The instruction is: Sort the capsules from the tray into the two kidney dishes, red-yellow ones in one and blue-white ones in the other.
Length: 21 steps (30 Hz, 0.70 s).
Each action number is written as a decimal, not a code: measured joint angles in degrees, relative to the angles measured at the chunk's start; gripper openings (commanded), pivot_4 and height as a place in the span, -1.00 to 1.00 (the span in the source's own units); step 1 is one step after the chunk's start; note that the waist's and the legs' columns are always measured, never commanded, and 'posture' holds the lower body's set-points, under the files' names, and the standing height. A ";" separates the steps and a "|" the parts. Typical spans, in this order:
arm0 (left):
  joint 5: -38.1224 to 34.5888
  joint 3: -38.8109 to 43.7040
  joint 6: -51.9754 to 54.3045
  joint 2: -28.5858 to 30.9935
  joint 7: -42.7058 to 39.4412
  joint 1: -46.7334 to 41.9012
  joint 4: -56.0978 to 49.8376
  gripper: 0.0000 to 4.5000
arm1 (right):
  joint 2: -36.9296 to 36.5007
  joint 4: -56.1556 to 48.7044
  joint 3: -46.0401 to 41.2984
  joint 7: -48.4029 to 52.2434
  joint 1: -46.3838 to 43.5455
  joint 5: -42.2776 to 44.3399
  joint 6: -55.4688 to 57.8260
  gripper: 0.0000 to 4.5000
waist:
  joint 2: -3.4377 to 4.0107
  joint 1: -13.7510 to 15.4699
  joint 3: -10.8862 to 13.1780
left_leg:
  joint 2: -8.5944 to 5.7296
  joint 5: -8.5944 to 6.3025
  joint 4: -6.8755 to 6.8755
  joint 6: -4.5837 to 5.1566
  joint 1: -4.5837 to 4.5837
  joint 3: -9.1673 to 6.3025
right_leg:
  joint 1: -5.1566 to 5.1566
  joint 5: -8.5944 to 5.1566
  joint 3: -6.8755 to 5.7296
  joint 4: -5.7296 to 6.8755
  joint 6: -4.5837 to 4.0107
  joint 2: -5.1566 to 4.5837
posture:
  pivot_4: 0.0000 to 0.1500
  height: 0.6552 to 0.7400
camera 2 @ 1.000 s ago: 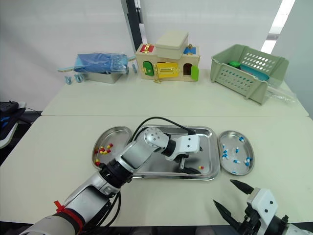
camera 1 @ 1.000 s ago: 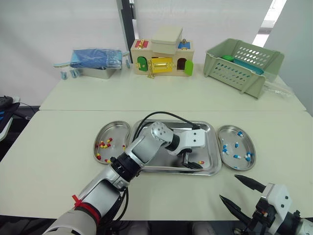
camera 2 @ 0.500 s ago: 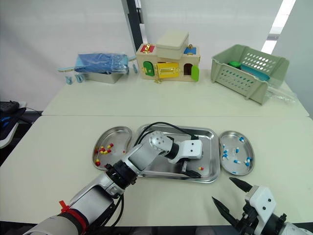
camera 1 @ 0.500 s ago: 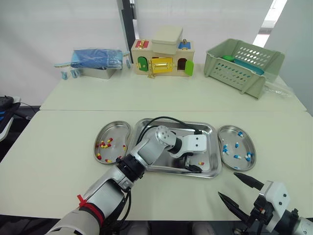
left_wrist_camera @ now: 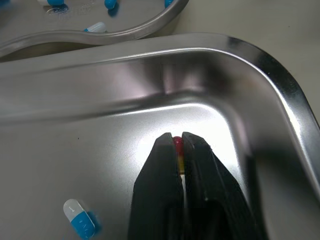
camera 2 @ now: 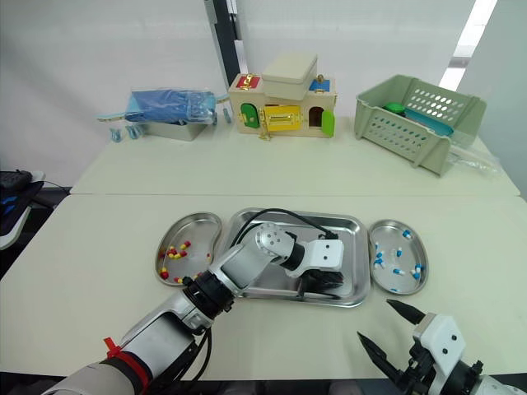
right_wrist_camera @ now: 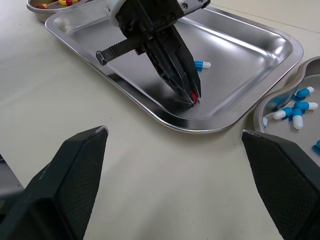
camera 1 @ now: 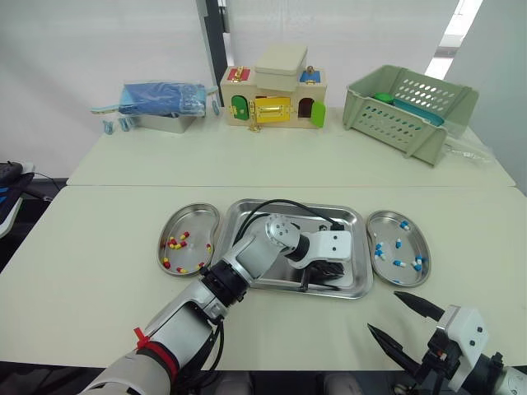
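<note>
The steel tray (camera 1: 262, 216) lies between two kidney dishes. The left dish (camera 1: 191, 219) holds several red-yellow capsules; the right dish (camera 1: 409, 249) holds several blue-white ones. My left gripper (camera 1: 334, 276) reaches down into the tray's front right corner and is shut on a red-yellow capsule (left_wrist_camera: 177, 146), whose red end (right_wrist_camera: 194, 96) shows between the fingertips. One blue-white capsule (left_wrist_camera: 79, 220) lies loose on the tray floor close by. My right gripper (camera 1: 384, 313) hovers open over the table in front of the tray's right end, with nothing in it.
At the back of the table stand a metal box with a blue cloth (camera 1: 163, 104), a wooden toy house (camera 1: 276, 97) and a green plastic basket (camera 1: 409, 102). A black cable (camera 1: 284, 203) loops over the tray from my left arm.
My left gripper came down in the tray's front right corner and shut on the red-yellow capsule there. The right gripper has stayed put and open.
</note>
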 measured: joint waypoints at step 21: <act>-8.91 14.91 27.77 14.34 -1.53 0.91 -22.81 -0.99 | -3.50 1.15 2.02 6.52 -0.71 0.51 -2.32 1.00 | 0.08 -0.44 -0.04 | 0.01 0.01 0.01 -0.01 0.01 -0.04 | 0.03 0.00 -0.03 0.01 0.00 0.00 | 1.00 1.00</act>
